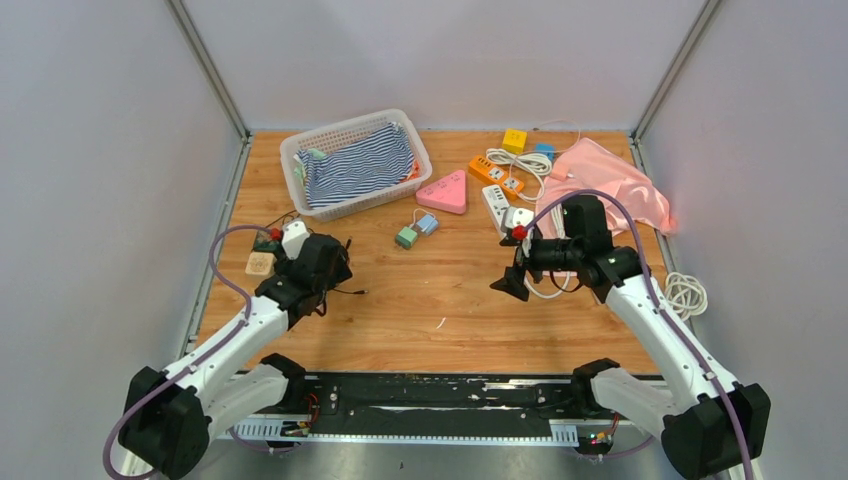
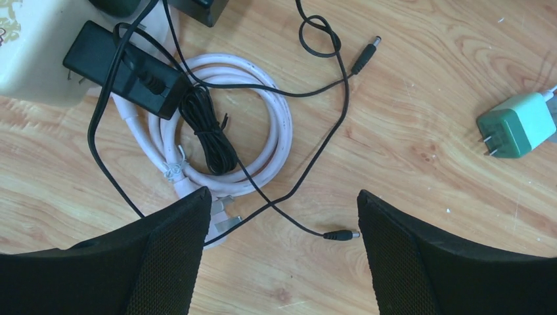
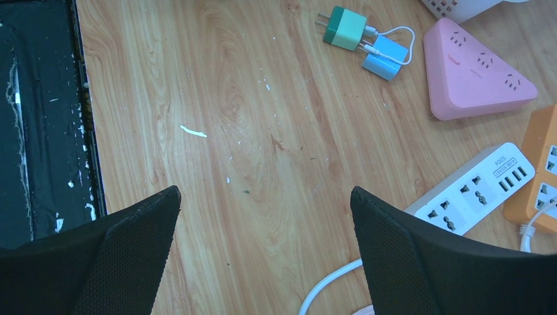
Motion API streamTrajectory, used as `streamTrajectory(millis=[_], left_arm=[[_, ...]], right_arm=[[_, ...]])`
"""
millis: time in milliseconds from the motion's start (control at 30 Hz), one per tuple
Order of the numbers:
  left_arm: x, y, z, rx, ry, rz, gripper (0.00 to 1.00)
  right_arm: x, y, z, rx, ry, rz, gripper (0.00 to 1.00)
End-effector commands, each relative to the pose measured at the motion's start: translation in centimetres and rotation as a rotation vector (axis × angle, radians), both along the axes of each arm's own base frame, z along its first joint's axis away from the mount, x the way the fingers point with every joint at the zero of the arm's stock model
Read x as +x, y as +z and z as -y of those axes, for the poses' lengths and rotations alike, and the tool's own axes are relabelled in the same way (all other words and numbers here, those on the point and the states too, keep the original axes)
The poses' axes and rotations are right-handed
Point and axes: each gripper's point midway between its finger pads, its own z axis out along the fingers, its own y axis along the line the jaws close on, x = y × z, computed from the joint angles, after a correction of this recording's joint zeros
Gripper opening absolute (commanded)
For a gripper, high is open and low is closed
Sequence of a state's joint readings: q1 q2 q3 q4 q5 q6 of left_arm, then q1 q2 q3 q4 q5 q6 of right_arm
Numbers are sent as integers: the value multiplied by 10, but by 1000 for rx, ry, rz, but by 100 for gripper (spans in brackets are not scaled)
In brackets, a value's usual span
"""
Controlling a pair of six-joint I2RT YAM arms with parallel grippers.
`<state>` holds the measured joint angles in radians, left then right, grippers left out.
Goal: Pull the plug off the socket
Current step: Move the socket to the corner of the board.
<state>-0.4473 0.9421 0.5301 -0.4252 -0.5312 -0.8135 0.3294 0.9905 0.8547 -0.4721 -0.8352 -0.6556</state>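
The left claw (image 2: 282, 197) stands wide apart and holds nothing. It hovers over a tangle of cords well away from the pink triangular socket block (image 1: 445, 192), on the left arm's side of it and nearer the arm bases. The right claw (image 3: 263, 190) is also spread wide and empty, over bare wood on the near side of the pink block.

Under the left claw, the black adapter plug (image 2: 125, 71) lies with its two prongs bare across the edge of a cream socket block (image 2: 33, 62). A coiled white cable (image 2: 266, 111) and a thin black cord (image 2: 341, 92) loop beside the plug. A green charger (image 2: 519, 125) lies between this tangle and the pink block.

On the right arm's side of the pink block lie a white power strip (image 3: 473, 190) and an orange one (image 3: 542, 164). To its far left sits a white basket (image 1: 295, 150) holding striped cloth (image 1: 360, 165). The tabletop (image 1: 420, 320) is wood, enclosed by grey walls (image 1: 100, 150).
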Motion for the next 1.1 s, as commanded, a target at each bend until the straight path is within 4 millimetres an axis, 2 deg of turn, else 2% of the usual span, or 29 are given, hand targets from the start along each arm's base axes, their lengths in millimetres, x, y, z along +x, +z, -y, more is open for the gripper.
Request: streamTrajectory(millis=[0,67,133,200,433,567,800,1067], left_arm=[[14,18,-1,-17,57,47,80],[25,25,6,-38,39,76,77],[34,21,10,-39,34,45,77],[40,12,11,-46,42,-13,71],[38,-49,16,-194,70,-266,46],[38,-56,5,-205,91,-309,45],[39,-60,4,-215,98,-324,52],[37,-78,4,-261,94,-435,50]], right_arm=[[-4,0,-3,-15,21,8,100],[-5,0,-3,-12,22,9,100],[-5,1,-3,-8,27,11,100],[-6,1,-4,-6,29,11,100],[-8,4,-4,4,37,19,100],[-11,6,-6,17,49,19,100],[-13,8,-7,25,56,23,100],[-17,12,-6,35,63,41,100]])
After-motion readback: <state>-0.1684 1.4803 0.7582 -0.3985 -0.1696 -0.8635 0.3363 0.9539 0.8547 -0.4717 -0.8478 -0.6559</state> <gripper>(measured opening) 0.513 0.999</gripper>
